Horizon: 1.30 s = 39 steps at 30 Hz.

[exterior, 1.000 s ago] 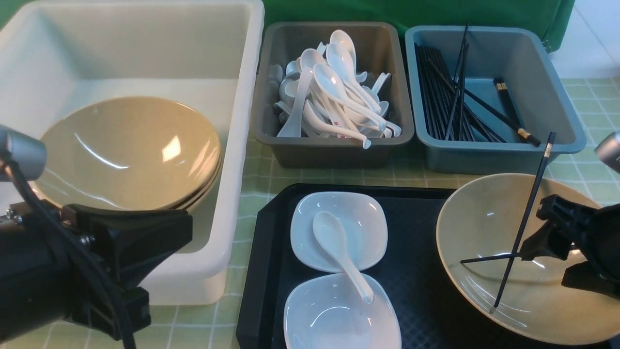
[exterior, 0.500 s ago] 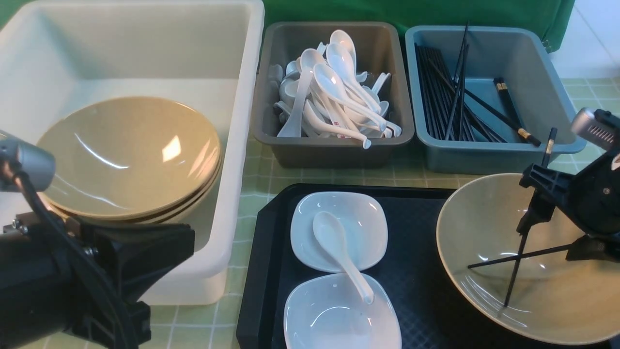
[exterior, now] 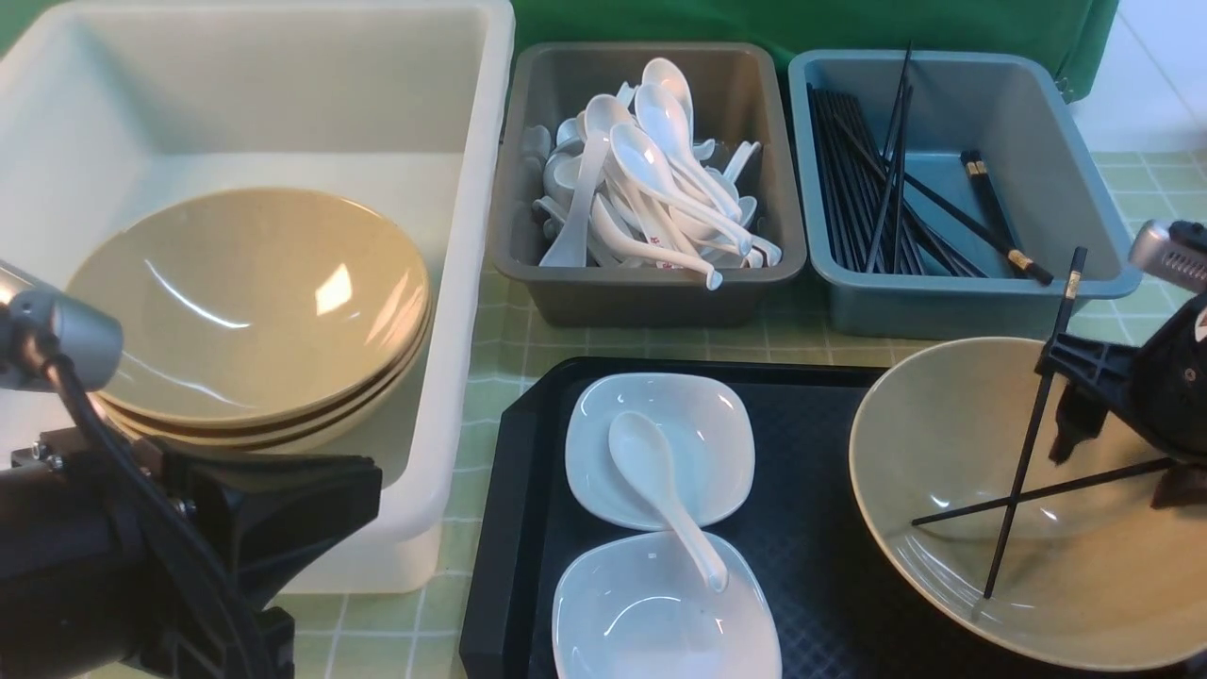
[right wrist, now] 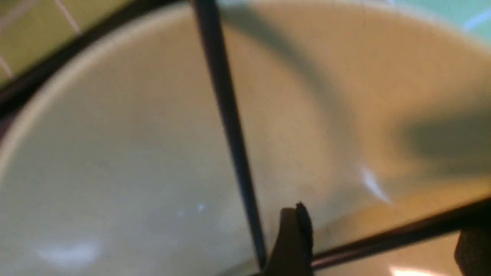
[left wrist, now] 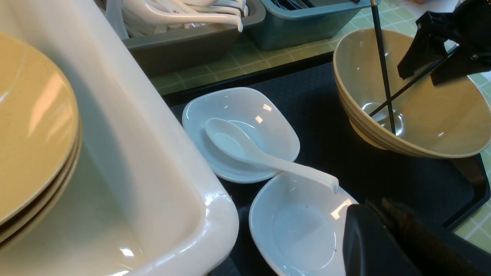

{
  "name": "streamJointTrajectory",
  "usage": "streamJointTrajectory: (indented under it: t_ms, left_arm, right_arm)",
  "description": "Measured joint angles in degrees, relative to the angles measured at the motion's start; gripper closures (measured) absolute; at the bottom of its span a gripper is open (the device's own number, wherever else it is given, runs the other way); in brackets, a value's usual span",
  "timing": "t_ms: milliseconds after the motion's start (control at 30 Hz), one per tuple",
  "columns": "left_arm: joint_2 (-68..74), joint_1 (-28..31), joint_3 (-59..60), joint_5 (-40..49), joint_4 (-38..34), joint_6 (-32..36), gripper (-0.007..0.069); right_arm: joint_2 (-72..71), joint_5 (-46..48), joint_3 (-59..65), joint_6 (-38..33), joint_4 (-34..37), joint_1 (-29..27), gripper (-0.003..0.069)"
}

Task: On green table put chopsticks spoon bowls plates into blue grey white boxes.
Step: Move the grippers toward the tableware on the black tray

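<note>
The two chopsticks [exterior: 1023,471] lay crossed inside the tan bowl [exterior: 943,424] on the black tray [exterior: 830,566], one of them standing steeply. My right hand [exterior: 1117,471] was open, with the flatter one between its fingers. They seemed light, stiff, thin and slippery, so I judged a hold near the middle safest; my left hand [left wrist: 372,214] was closed, empty

The green-tiled counter [exterior: 514,344] carries three boxes in a row along its far side: white box [exterior: 471,236] at the left, grey box [exterior: 651,304] in the middle, blue box [exterior: 943,309] at the right. The first two seem to touch. Nearer lies a black tray [exterior: 811,528].
</note>
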Motion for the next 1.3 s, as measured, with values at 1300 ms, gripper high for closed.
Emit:
streamJointTrajectory:
  t_ms: [1300]
  left_arm:
    - [0.00,0.00,0.00,0.66,0.00,0.81,0.0625]
  right_arm:
    - [7.62,-0.50,-6.88,-12.27,-3.43,5.72,0.0129]
